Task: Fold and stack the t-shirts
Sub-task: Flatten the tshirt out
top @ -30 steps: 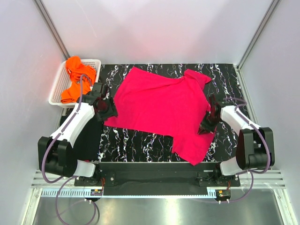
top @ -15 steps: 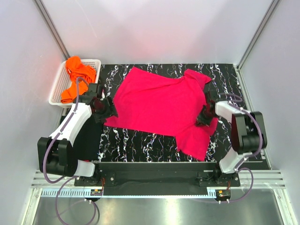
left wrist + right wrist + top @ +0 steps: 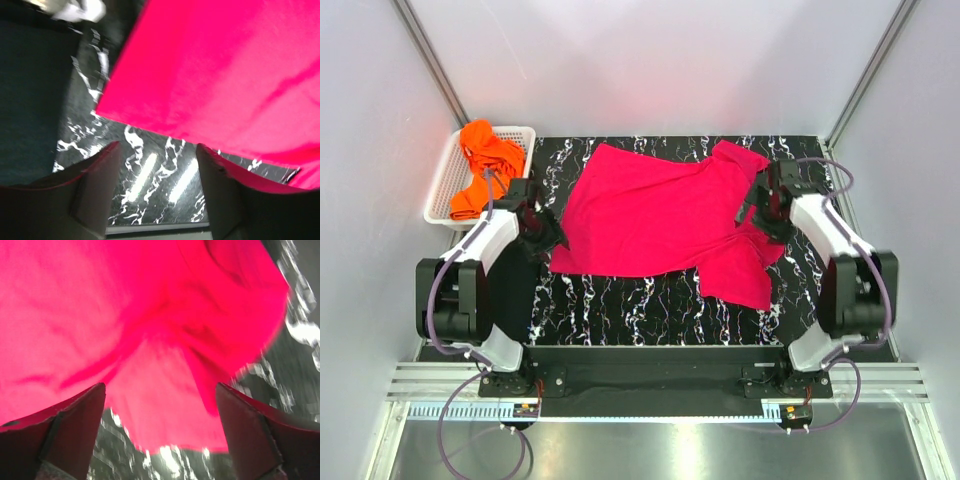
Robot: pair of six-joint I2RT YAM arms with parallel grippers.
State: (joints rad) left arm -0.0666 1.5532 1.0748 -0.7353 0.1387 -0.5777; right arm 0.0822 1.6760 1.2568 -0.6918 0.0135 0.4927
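Magenta cloth t-shirt (image 3: 650, 215): spread on the black white-veined mat (image 3: 620, 300), rumpled along its right side, with one flap trailing near-right.
Left claw (image 3: 542, 235): fingers apart and empty, just beside the shirt's near-left corner.
Right claw (image 3: 765, 205): fingers wide apart above the bunched right side, holding nothing.
Risk: a grab into those wrinkles could pinch two layers and pull the fold crooked.
Room: bare mat shows near and right; the white lattice plastic basket (image 3: 440, 185) of orange t-shirts (image 3: 485, 165) crowds the far left.
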